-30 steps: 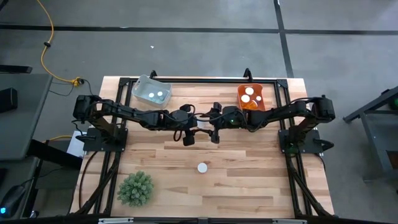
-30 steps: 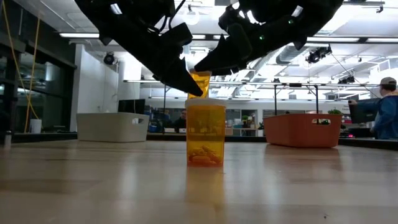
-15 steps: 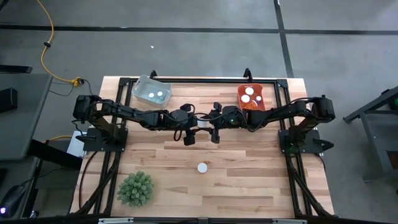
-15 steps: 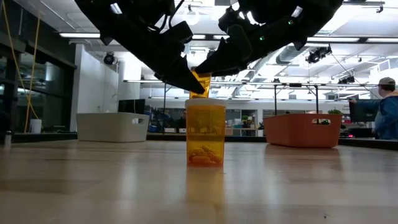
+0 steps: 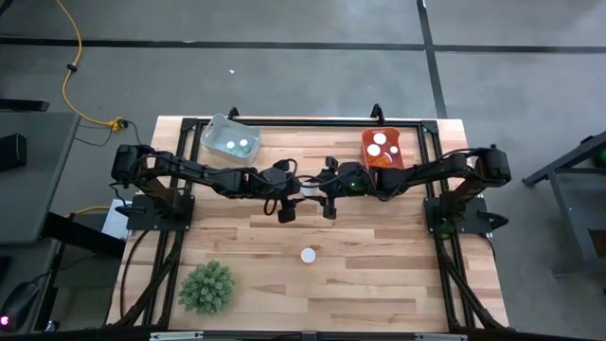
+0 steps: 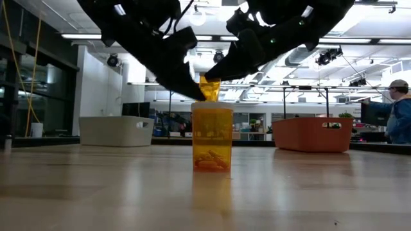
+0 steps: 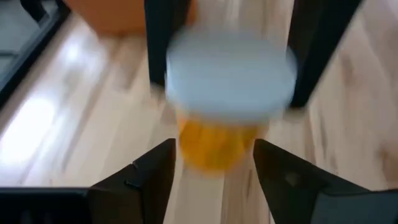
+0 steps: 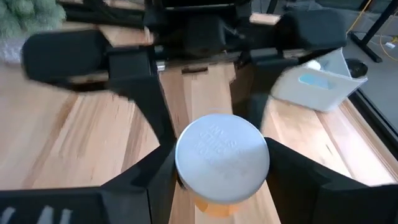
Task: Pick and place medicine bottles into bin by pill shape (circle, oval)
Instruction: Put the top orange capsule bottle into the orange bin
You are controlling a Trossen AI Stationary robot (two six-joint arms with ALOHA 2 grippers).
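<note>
Both hands meet mid-table on one medicine bottle (image 8: 222,165) — right hand (image 8: 217,180) clasps below its cap, left hand (image 7: 214,165) loosely straddles it. Light, rigid, slick plastic — grip the body.

Amber bottle (image 6: 212,136) upright mid-table, another (image 6: 209,88) held aloft

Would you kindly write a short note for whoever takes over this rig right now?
Right gripper: shut on the held bottle, in the air over mid-table.
Left gripper: at that same bottle, facing the right one.
Standing bottle: alone on the table, nearer the front.
Done: two bottles in the grey bin, others in the orange bin.
To do: bin the held bottle, then the standing one.
</note>
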